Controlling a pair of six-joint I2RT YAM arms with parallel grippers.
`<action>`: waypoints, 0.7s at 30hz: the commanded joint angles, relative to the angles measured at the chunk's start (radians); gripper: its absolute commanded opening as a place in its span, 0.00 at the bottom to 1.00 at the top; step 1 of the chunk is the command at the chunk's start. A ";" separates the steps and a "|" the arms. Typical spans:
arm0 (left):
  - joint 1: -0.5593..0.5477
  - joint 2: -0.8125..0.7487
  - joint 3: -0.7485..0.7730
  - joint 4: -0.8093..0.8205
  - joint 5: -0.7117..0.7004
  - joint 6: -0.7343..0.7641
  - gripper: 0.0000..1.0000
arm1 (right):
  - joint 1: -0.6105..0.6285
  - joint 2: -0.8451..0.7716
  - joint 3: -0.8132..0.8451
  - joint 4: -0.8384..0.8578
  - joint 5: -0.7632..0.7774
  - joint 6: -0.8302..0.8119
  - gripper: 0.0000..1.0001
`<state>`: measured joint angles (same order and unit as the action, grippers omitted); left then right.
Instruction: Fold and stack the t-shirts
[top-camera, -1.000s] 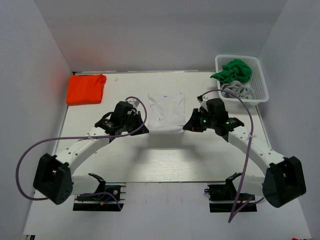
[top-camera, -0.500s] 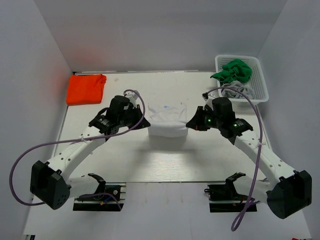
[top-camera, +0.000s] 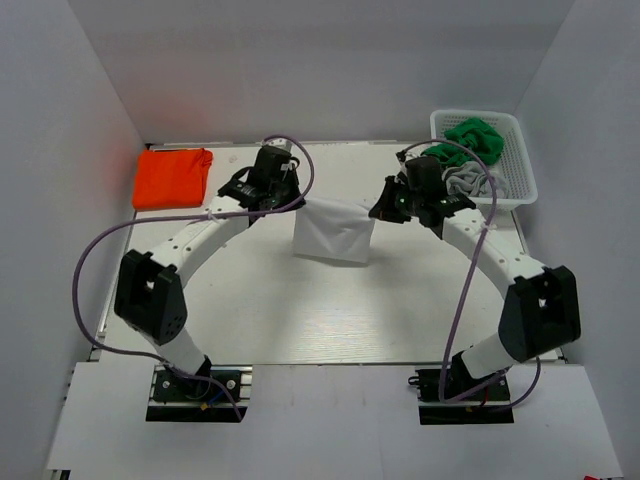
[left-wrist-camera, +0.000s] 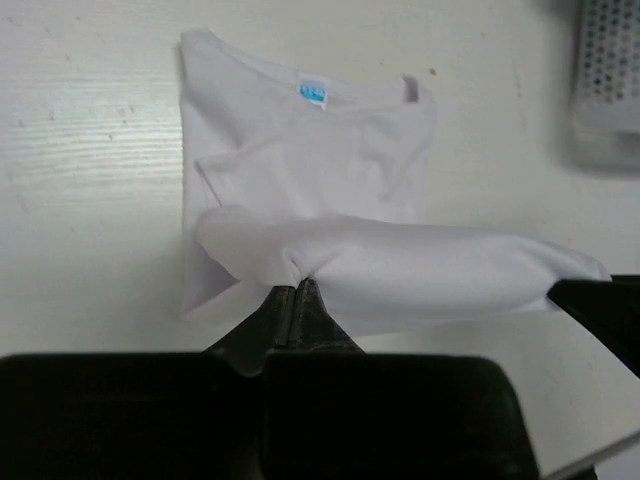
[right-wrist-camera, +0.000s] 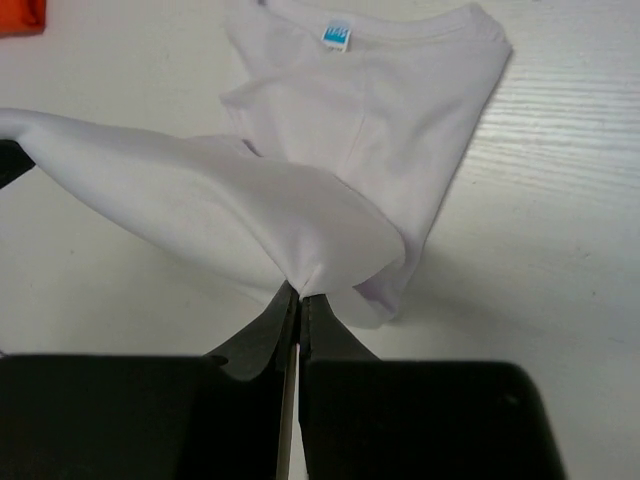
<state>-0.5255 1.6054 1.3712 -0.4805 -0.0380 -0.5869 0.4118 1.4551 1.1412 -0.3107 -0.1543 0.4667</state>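
A white t-shirt (top-camera: 332, 232) lies mid-table, its near hem lifted and carried toward the collar, which shows a blue label (left-wrist-camera: 313, 94). My left gripper (top-camera: 291, 205) is shut on the hem's left corner (left-wrist-camera: 296, 272), and my right gripper (top-camera: 377, 210) is shut on its right corner (right-wrist-camera: 310, 278). The raised cloth hangs taut between them above the shirt's lower layer (right-wrist-camera: 400, 110). A folded bright orange t-shirt (top-camera: 172, 177) rests at the far left. A green t-shirt (top-camera: 462, 140) and a grey t-shirt (top-camera: 473, 180) are bunched in the basket.
The white plastic mesh basket (top-camera: 520, 160) stands at the far right corner; its wall (left-wrist-camera: 606, 70) shows in the left wrist view. White walls enclose the table on three sides. Purple cables loop off both arms.
Both grippers have travelled away from the near edge toward the far side, carrying the white shirt's hem up and over its body. Both arms now stretch out long.
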 joint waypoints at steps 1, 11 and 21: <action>0.013 0.060 0.112 -0.023 -0.129 0.028 0.00 | -0.031 0.073 0.089 0.035 0.030 -0.023 0.00; 0.051 0.366 0.364 -0.072 -0.166 0.050 0.00 | -0.083 0.333 0.296 -0.002 0.079 -0.039 0.00; 0.098 0.617 0.629 -0.093 -0.136 0.105 1.00 | -0.106 0.675 0.561 0.093 -0.017 -0.131 0.81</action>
<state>-0.4515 2.2166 1.9079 -0.5575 -0.1703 -0.5171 0.3180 2.0678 1.5791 -0.2352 -0.1356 0.3977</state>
